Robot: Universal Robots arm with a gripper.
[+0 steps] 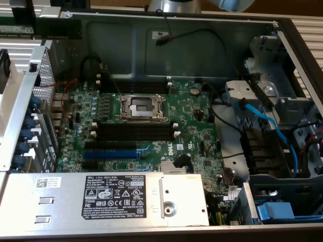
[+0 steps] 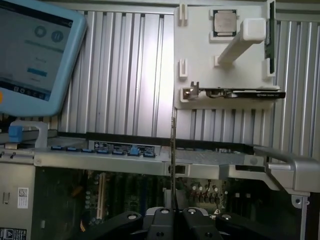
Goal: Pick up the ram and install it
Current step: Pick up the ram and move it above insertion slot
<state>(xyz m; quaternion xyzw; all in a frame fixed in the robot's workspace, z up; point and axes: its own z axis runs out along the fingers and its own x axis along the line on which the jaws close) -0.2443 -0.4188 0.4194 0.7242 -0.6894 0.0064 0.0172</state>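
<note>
Ram (image 2: pixel 173 165): thin stick seen edge-on, upright, clamped between the closed fingers of the gripper (image 2: pixel 173 216). Open computer case (image 1: pixel 212 35) contains the motherboard (image 1: pixel 192 121), memory slots (image 1: pixel 135 132) empty.

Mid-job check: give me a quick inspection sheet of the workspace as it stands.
Surface: ribbed metal table carrying the open grey computer case.
Job's things: thin dark ram stick seen edge-on, upright in the gripper; long black memory slots empty.
Clutter: white parts tray; blue-framed tablet.
Grippers: black gripper shut on the stick.
Cables: blue cables inside the case.
Surroundings: nothing seen.
</note>
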